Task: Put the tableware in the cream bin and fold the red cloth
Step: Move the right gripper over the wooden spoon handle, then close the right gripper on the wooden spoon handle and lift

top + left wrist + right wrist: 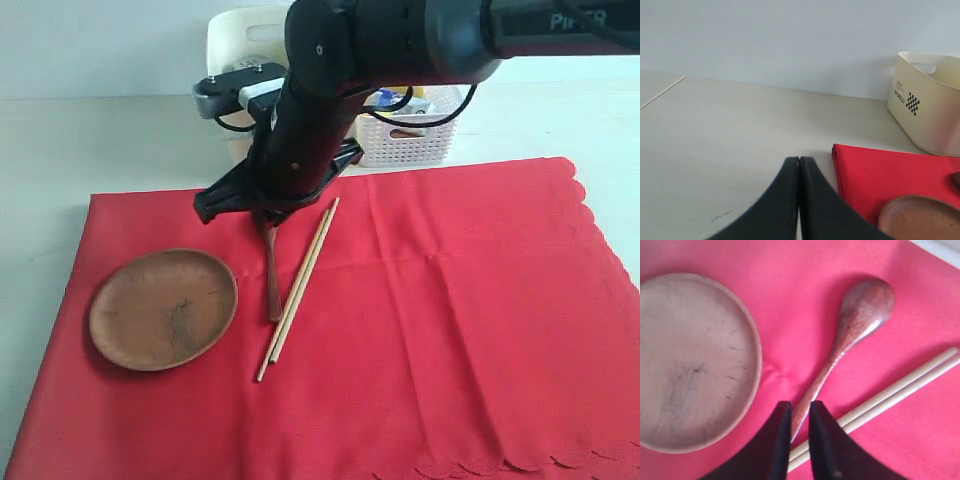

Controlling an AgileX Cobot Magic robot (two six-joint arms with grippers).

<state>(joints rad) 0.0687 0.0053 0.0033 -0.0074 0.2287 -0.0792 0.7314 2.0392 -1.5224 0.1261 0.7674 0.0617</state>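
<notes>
The right pincer (pixel 799 407) is slightly open above the tip of the spoon (pixel 860 310) handle; its wrist view shows the thin end between the two dark fingers, a detail the arm hides in the exterior view. The spoon lies flat on the cloth (pixel 790 290), between the plate (pixel 690 360) and the chopsticks (pixel 900 390).

The exterior view puts this pincer (pixel 265 215) left of centre, with the spoon (pixel 272 285) running toward the lower edge beside the slanted chopsticks (pixel 300 285). The plate (pixel 163 308) sits at lower left on the cloth (pixel 450 330). Behind the arm, at the top, are the bin (pixel 235 40) and a basket (pixel 405 145).

Only the left wrist view shows the left pincer (pixel 799 160): clenched on nothing, over bare tabletop (pixel 715 150), near the cloth's (pixel 875 175) corner, the plate's (pixel 920 217) rim and the bin (pixel 930 110).
</notes>
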